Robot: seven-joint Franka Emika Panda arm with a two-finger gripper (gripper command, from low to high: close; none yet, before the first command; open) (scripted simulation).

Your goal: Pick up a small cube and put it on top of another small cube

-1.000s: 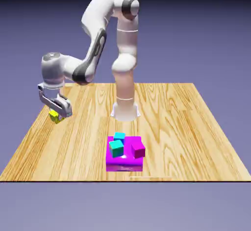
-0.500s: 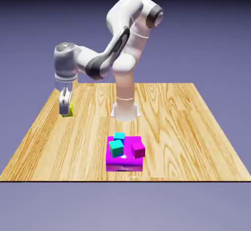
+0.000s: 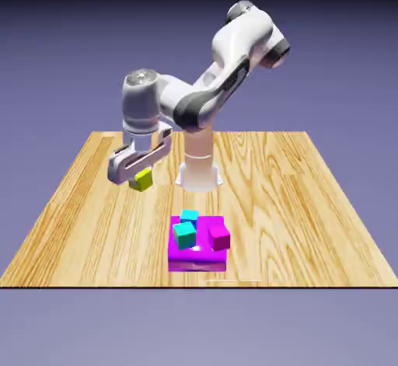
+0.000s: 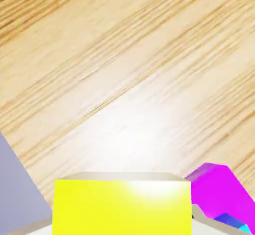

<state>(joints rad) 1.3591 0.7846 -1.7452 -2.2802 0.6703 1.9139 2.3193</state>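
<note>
Your yellow cube is clamped between the fingertips of the gripper, held up over the table, well apart from the magenta block and the teal cubes on it. I judge the pick done; carrying it over, setting it on another small cube and letting go are left. One flat side faces the hand camera squarely; being a cube, it shows you no clear long axis.
</note>
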